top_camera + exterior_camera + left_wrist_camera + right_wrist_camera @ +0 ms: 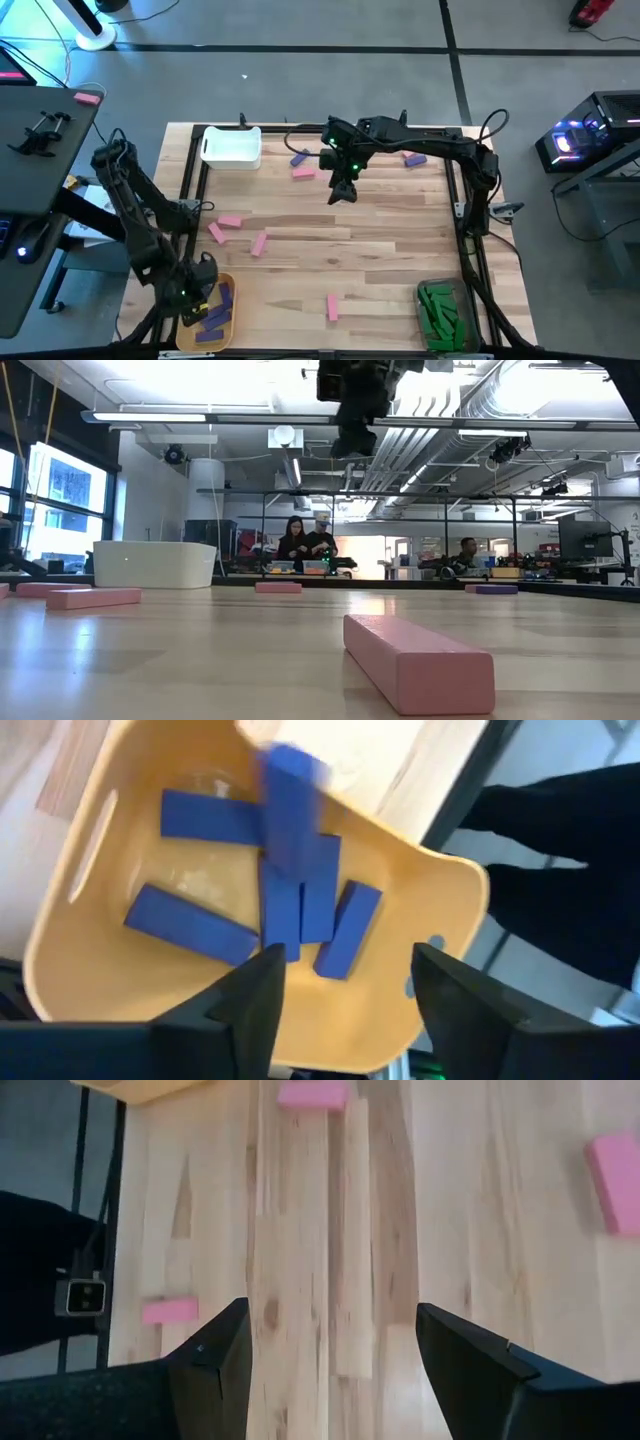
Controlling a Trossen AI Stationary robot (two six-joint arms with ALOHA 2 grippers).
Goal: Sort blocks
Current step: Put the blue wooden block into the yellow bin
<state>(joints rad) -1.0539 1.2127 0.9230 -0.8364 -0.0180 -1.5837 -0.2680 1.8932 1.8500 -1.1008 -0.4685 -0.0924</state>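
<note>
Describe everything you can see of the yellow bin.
The yellow bin is a smooth, plastic-looking tub with rounded corners and a slot handle in its wall. It sits upright at the table's near left corner, holding several purple blocks lying flat and overlapping, one blurred above them. The left gripper hovers open over it.

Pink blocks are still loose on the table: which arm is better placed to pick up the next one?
Probably the right: its open, empty claw hangs mid-table near a pink block. The left claw is open over the yellow bin at the near-left corner.
</note>
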